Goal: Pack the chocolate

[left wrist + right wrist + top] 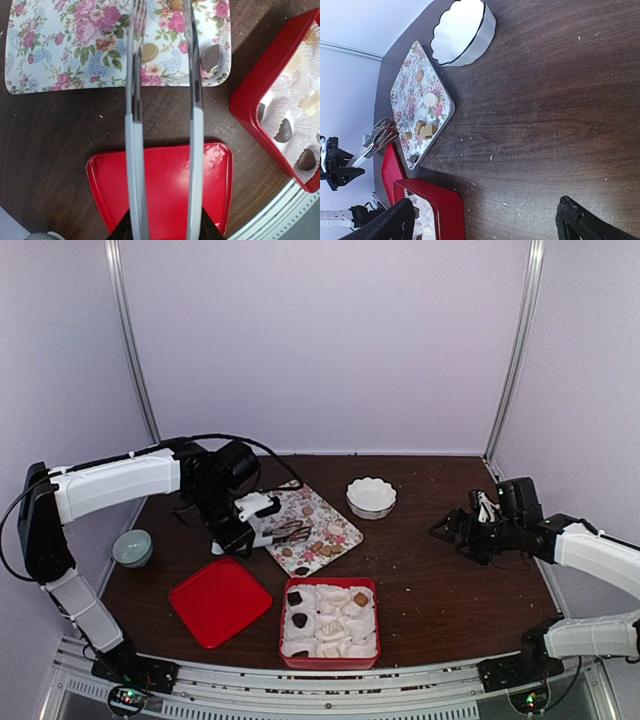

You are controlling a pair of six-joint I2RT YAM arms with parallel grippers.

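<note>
1. Class of place: robot laboratory test cell, enclosed on three sides.
2. Enclosure: plain pale wall panels (320, 340) at the far, left and right sides, joined by bare aluminium posts (133, 350).
3. Work surface: one dark wood-grain table (450, 580), scuffed and flecked with pale specks.
4. Equipment: two white-and-black robot arms, left arm (110, 485) and right arm (600, 550), fixed to a metal rail (300, 685) along the near edge.
5. Electronics: exposed circuit boards (127, 700) with lit green and red lights at the arm bases; a loose black cable (262, 447) looped over the left arm.
6. Props: flower-print tray (310, 502), red box (330, 664) and white bowl (371, 498) set out between the arms.
</note>
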